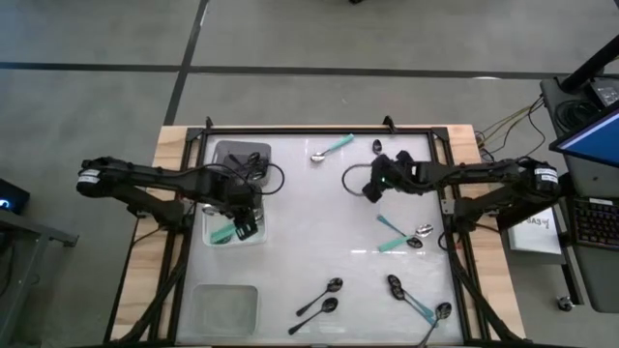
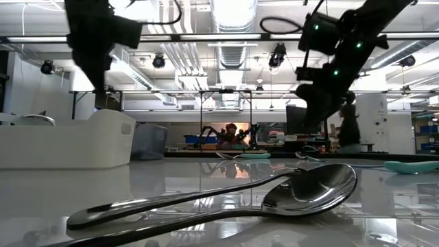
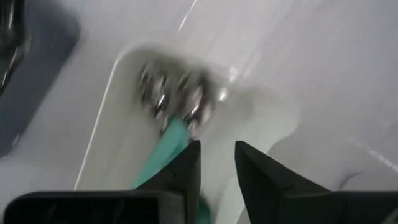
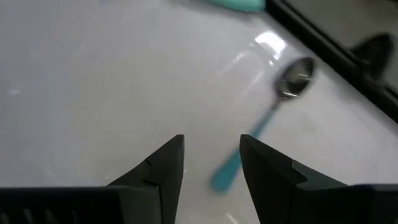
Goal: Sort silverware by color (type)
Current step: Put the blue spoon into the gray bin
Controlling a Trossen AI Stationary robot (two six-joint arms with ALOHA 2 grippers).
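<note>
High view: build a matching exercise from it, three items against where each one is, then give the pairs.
Items
1. left gripper
2. right gripper
3. pair of black-handled metal spoons

Places
A. on the table's near part, beside the clear rectangular bin
B. over the bare middle of the table, far half
C. over the white rectangular bin that holds teal-handled spoons

Pairs: 1-C, 2-B, 3-A
</note>
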